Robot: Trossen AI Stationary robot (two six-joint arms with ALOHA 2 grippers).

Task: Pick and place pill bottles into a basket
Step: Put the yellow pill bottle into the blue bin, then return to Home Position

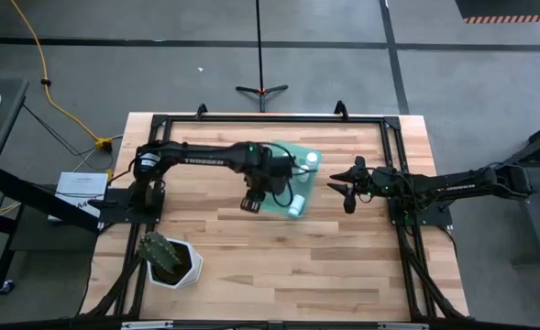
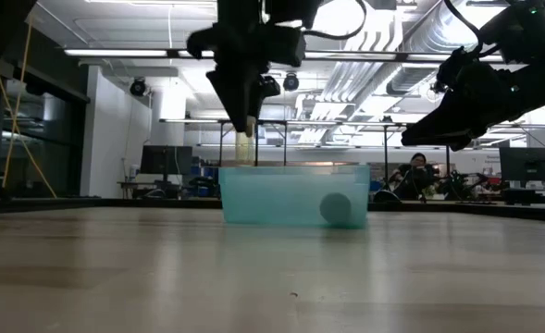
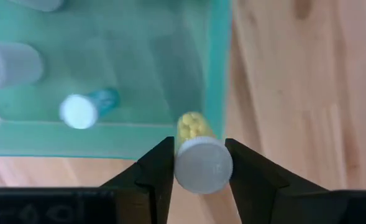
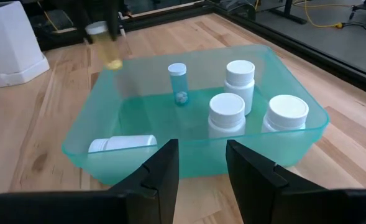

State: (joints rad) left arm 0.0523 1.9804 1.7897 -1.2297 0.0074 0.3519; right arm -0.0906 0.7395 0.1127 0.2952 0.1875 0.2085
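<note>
The teal basket (image 1: 292, 179) stands at the table's middle, toward the far edge. In it I see three white pill bottles upright (image 4: 240, 78), one lying on its side (image 4: 122, 144), and a small white-capped teal vial (image 4: 177, 81). My left gripper (image 3: 201, 168) hangs over the basket's near-left corner (image 3: 215, 118), shut on a clear pill bottle (image 3: 192, 127) with yellow pills and a white cap. To the basket's right, my right gripper (image 4: 201, 168) waits open, pointing at it with nothing between its fingers. My left gripper pinches the bottle's capped top end (image 3: 202, 165) between its two fingers, one on each side. The fingers (image 2: 244, 102) come from above and point down. The bottle hangs upright below them (image 2: 244, 148), lifted clear, above the basket's wall.
A white hexagonal pot with a cactus (image 1: 169, 261) sits near the table's near-left corner. Black frame rails (image 1: 270, 117) run along the table's edges. Bare wood lies in front of the basket. A person (image 2: 418, 171) sits in the room behind.
</note>
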